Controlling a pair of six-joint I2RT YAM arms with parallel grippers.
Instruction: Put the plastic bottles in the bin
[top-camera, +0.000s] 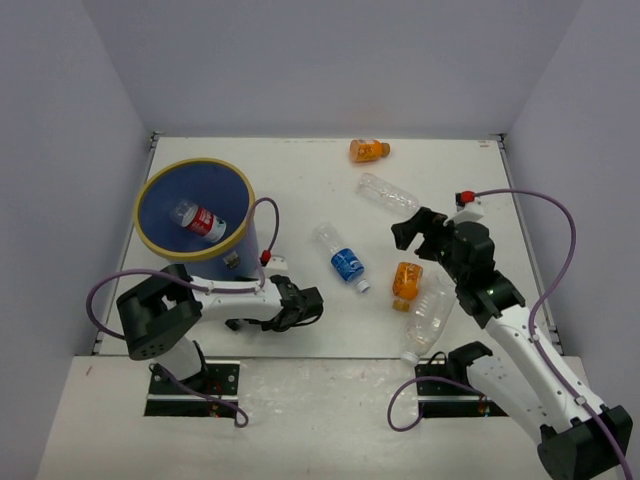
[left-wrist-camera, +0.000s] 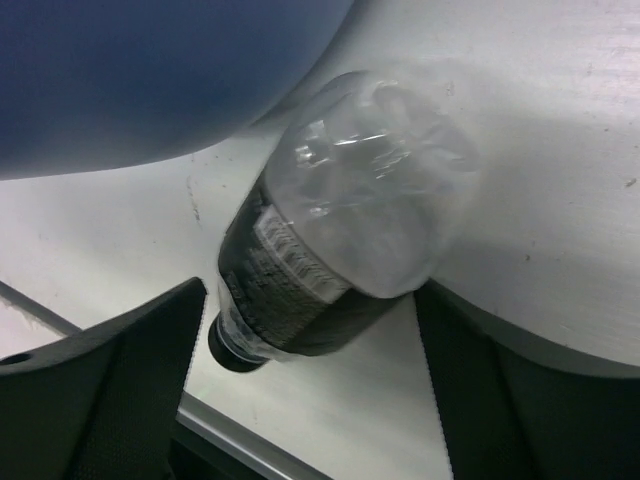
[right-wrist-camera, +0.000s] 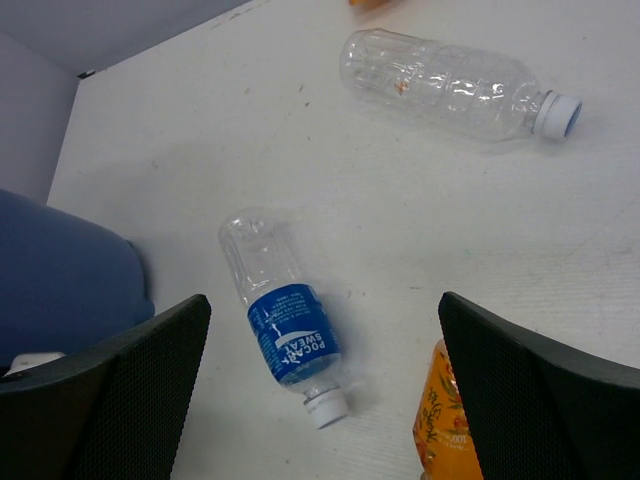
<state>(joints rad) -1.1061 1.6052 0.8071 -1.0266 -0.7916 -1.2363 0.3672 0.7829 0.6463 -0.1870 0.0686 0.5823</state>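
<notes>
The blue bin (top-camera: 160, 195) with a yellow rim stands at the left and holds a red-labelled bottle (top-camera: 201, 220). My left gripper (top-camera: 288, 308) is open and empty. In the left wrist view a clear bottle with a dark label (left-wrist-camera: 340, 250) lies against the bin wall (left-wrist-camera: 150, 70), just beyond my open fingers (left-wrist-camera: 110, 390). My right gripper (top-camera: 420, 230) is open and empty, hovering to the right of a blue-labelled bottle (right-wrist-camera: 285, 325), which also shows in the top view (top-camera: 342, 258). An orange bottle (right-wrist-camera: 445, 425) lies by my right finger (right-wrist-camera: 540, 390).
A plain clear bottle (top-camera: 385, 190) and a second orange bottle (top-camera: 369, 150) lie at the back. A larger clear bottle (top-camera: 428, 318) lies near the front edge beside the right arm. Purple cables loop over both arms. Walls close in the table on three sides.
</notes>
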